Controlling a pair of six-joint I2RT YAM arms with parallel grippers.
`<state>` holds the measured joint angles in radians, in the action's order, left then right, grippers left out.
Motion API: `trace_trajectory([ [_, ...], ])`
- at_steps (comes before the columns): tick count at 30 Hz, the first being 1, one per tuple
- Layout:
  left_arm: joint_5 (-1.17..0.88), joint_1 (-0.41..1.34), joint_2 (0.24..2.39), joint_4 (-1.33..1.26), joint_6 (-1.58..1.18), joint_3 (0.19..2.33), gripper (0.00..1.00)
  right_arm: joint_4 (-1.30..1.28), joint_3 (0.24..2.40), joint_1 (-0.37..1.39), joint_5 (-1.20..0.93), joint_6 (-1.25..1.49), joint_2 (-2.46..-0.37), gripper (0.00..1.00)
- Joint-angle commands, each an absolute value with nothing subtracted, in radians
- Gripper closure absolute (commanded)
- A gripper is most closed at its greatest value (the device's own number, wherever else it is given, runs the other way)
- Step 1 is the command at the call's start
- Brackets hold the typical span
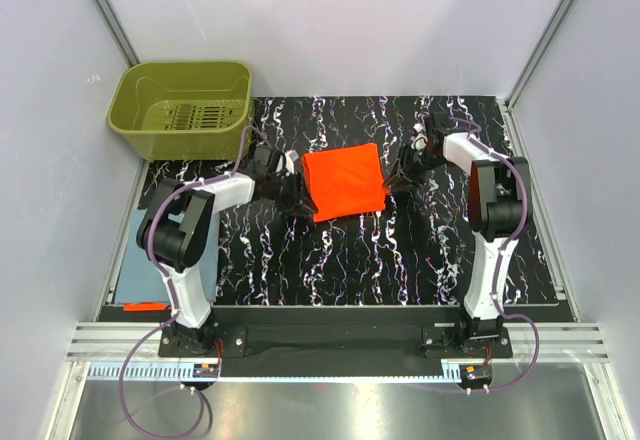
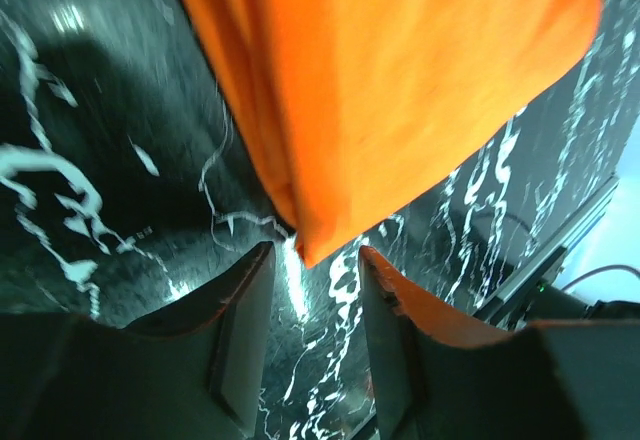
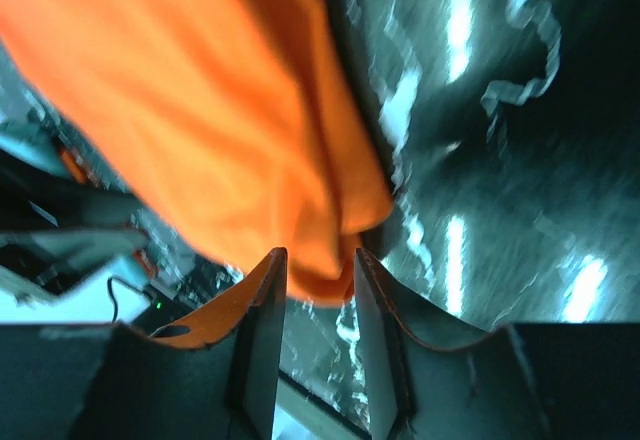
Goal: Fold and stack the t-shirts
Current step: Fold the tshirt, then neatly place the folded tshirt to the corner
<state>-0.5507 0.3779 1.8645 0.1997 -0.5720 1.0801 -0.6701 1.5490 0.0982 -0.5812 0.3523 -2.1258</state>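
Observation:
The orange t-shirt lies folded into a rough square in the middle of the black marbled table. My left gripper is low at its left near corner. In the left wrist view that gripper stands open, and the shirt's corner tip just reaches between its fingertips, untouched. My right gripper is at the shirt's right edge. In the right wrist view it is open too, with the bunched orange edge bulging into the gap. The blue-grey t-shirt lies as a flat rectangle beside the table's left edge.
An olive-green basket stands at the table's far left corner, with nothing showing inside it. White walls close in the left, right and far sides. A small orange scrap lies by the left arm's base.

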Motion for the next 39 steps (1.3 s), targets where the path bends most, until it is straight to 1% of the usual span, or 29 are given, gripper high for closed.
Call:
trace_trajectory([
  [1,-0.564,0.342,1.845,0.19,-0.545,1.146,0.55,-0.667,1.485,0.1,-0.653,0.351,-2.023,0.6],
  [4,-0.604,0.319,1.899,0.19,-0.546,1.183,0.55,-0.658,1.447,0.104,-0.664,0.345,-2.019,0.62],
  [5,-0.624,0.318,1.908,0.19,-0.552,1.195,0.55,-0.654,1.444,0.106,-0.67,0.341,-2.023,0.64],
  [6,-0.632,0.319,1.914,0.19,-0.555,1.2,0.56,-0.644,1.442,0.107,-0.673,0.339,-2.029,0.68],
  [11,-0.65,0.325,1.905,0.164,-0.577,1.16,0.57,-0.634,1.443,0.107,-0.666,0.339,-2.043,0.74],
  [13,-0.661,0.334,1.898,0.152,-0.581,1.144,0.55,-0.629,1.454,0.109,-0.667,0.334,-2.052,0.73],
  [17,-0.672,0.35,1.896,0.141,-0.583,1.124,0.54,-0.627,1.468,0.109,-0.686,0.334,-2.082,0.73],
  [25,-0.684,0.36,1.93,0.117,-0.614,1.143,0.56,-0.623,1.46,0.107,-0.699,0.33,-2.1,0.72],
  [28,-0.687,0.359,1.939,0.114,-0.617,1.14,0.6,-0.614,1.463,0.107,-0.716,0.336,-2.117,0.72],
  [29,-0.687,0.359,1.94,0.112,-0.618,1.138,0.63,-0.611,1.465,0.107,-0.721,0.337,-2.123,0.72],
  [31,-0.687,0.359,1.942,0.109,-0.621,1.132,0.68,-0.606,1.465,0.109,-0.724,0.342,-2.128,0.75],
  [32,-0.686,0.359,1.945,0.109,-0.623,1.132,0.72,-0.606,1.465,0.107,-0.724,0.342,-2.125,0.78],
  [33,-0.687,0.359,1.945,0.109,-0.624,1.129,0.89,-0.606,1.463,0.107,-0.715,0.344,-2.122,0.84],
  [34,-0.686,0.359,1.95,0.109,-0.626,1.126,0.98,-0.606,1.459,0.109,-0.709,0.344,-2.115,0.98],
  [35,-0.683,0.359,1.954,0.11,-0.629,1.126,1.0,-0.606,1.454,0.107,-0.698,0.347,-2.099,1.0],
  [39,-0.655,0.356,1.93,0.112,-0.638,1.101,1.0,-0.618,1.424,0.104,-0.594,0.354,-2.042,1.0],
])
